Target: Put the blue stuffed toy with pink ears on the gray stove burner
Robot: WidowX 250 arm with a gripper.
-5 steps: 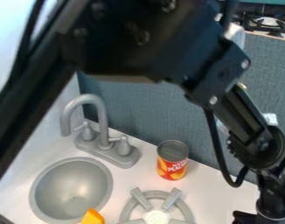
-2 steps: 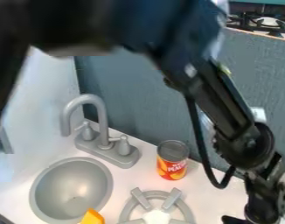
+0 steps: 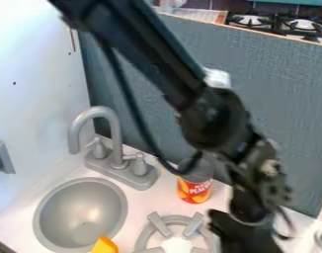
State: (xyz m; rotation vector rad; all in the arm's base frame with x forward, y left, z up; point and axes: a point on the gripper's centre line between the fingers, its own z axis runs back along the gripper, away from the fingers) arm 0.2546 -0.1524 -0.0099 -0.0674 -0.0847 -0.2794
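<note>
The black gripper (image 3: 246, 234) hangs at the lower right, over the white counter, just right of the grey stove burner (image 3: 157, 225). Up and to its left stands a red and orange can (image 3: 194, 190), upright behind the burner. The arm's forearm and a loop of cable cross in front of the can's top. An orange object (image 3: 104, 245) lies at the bottom edge, by the rim of the grey sink (image 3: 120, 207).
A grey faucet (image 3: 111, 133) with two handles rises behind the sink. The grey-blue back panel (image 3: 282, 108) and a white wall (image 3: 31, 99) bound the counter (image 3: 153, 197). A grey fixture (image 3: 0, 160) is on that wall.
The arm and gripper have swung left, from the right edge toward the burner. The upper arm has withdrawn upward, uncovering the left wall, and the cable now overlaps the can's top.
</note>
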